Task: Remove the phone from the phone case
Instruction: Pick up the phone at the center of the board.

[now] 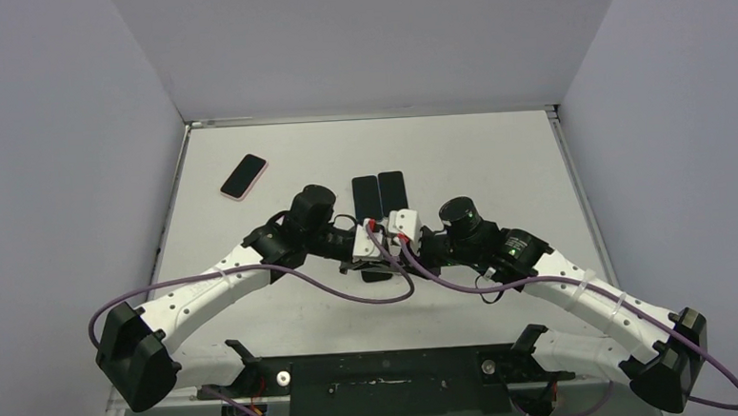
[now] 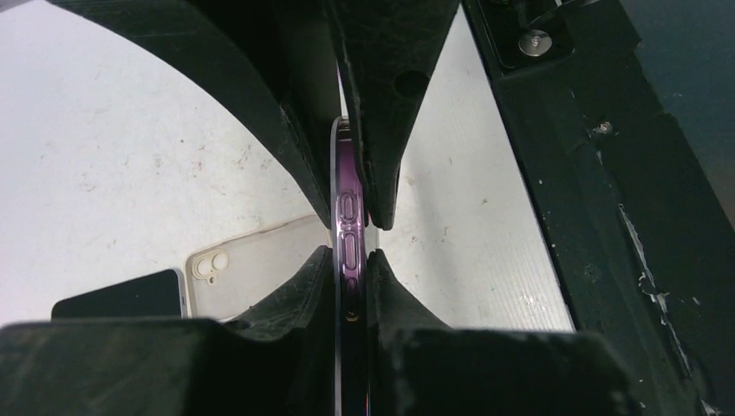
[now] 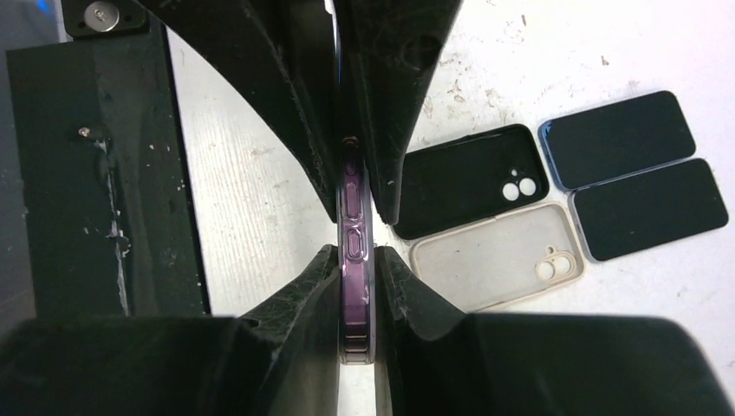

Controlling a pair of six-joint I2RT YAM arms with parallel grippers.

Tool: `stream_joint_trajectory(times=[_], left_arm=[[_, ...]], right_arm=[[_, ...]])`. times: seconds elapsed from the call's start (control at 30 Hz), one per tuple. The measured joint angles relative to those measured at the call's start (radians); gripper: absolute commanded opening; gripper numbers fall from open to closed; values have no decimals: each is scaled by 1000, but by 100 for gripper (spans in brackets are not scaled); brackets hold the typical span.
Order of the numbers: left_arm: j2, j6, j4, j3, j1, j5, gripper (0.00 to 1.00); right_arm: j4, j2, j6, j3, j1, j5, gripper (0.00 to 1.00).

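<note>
1. Phone, purple and seen edge-on with its side buttons facing the wrist cameras, hangs above the table a little toward 6 o'clock of centre, just past the black mounting plate; a clear phone case shows around its edge
2. From 8 o'clock the left gripper reaches in and is closed down onto the phone, its two fingers pressed against the opposite faces
3. From 4 o'clock the right gripper reaches in and is clamped just as tightly on the same phone, its tips pointing at the left gripper's tips and almost meeting them along the edge
4. Whether either pair of fingers bears on bare phone or on the case over it cannot be told
5. On the table just beyond the grip, toward 12 o'clock, a black case and a cream case lie flat just beside each other, insides up, camera cut-outs at the same end
6. Farther toward 12 o'clock a blue phone and a dark phone lie side by side, screens up
7. Farthest, at 10 o'clock, a pink phone lies flat and slanted, well apart from everything else
</note>
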Motion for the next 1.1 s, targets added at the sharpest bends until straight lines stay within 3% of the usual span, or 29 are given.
stream_joint_trajectory(times=[0.2, 0.37, 0.53, 0.73, 0.93, 1.1], left_arm=[[-8, -45, 5, -6, 17, -13, 0], [-68, -255, 128, -98, 92, -45, 0], [-184, -642, 443, -311, 211, -127, 0], [-249, -1060, 724, -458, 272, -322, 0], [-233, -1416, 990, -575, 274, -476, 0], [-161, -1627, 1141, -635, 274, -558, 0]], right_arm=[[69, -21, 3, -29, -3, 6, 54], [214, -133, 79, -90, -45, 25, 73], [385, -206, 216, -198, -138, 25, 85], [666, -187, 475, -388, -184, 17, 99], [1005, -115, 745, -566, -182, 35, 100], [1184, -18, 900, -579, -164, 58, 100]])
